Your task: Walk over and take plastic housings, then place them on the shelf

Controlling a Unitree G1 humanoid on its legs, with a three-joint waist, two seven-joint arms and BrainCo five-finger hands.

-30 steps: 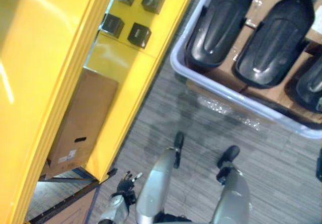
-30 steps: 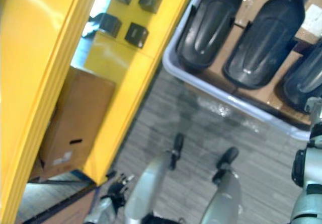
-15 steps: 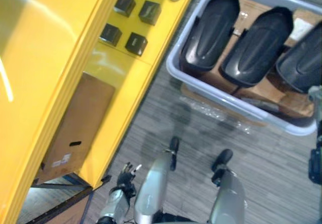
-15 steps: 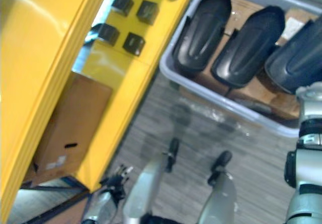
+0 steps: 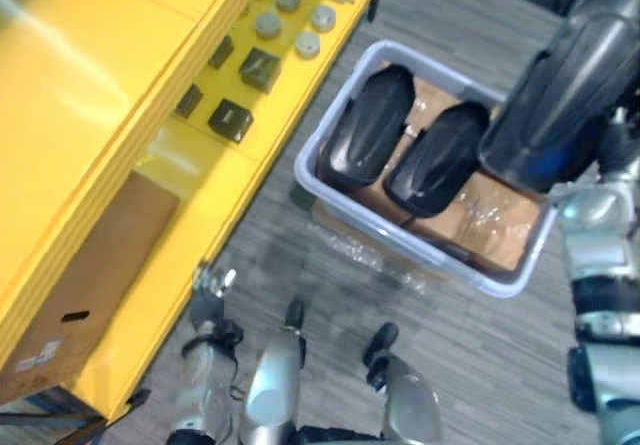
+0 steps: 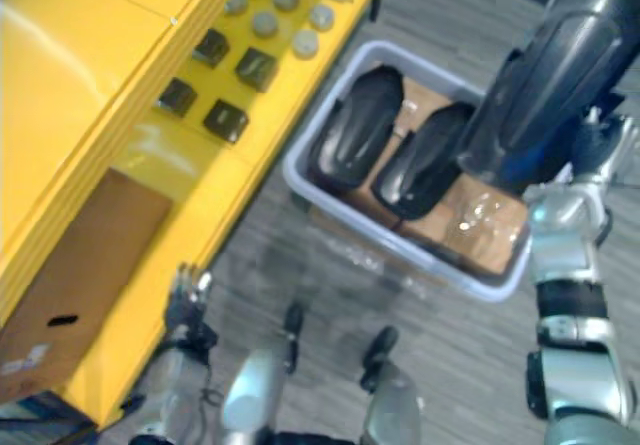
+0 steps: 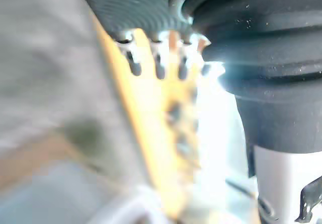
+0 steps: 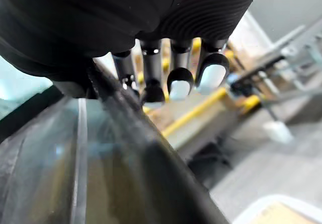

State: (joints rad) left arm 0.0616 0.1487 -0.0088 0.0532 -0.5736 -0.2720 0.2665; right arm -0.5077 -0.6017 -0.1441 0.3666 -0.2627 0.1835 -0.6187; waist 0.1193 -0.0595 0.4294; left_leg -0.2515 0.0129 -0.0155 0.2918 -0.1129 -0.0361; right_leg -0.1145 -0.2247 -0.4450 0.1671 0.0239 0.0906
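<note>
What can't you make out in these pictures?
1. Eye views: the lifted black housing mostly covers the right hand holding it.
2. Too small to identify: the grey discs on the yellow shelf.
3. Left wrist view: all past the left hand is blurred.
4. Partly hidden under that shelf: the cardboard box.

Glossy black housings [image 5: 365,130] sit in a pale lilac-grey bin [image 5: 425,255] at centre. Another black housing [image 5: 560,85] is at upper right. The shelf [image 5: 90,95] at left is bright yellow, and the carpet [image 5: 480,365] is streaked grey.

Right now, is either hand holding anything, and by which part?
The right hand holds a black housing by its rim, fingers hooked over the edge, up clear of the bin. The left hand holds nothing.
</note>
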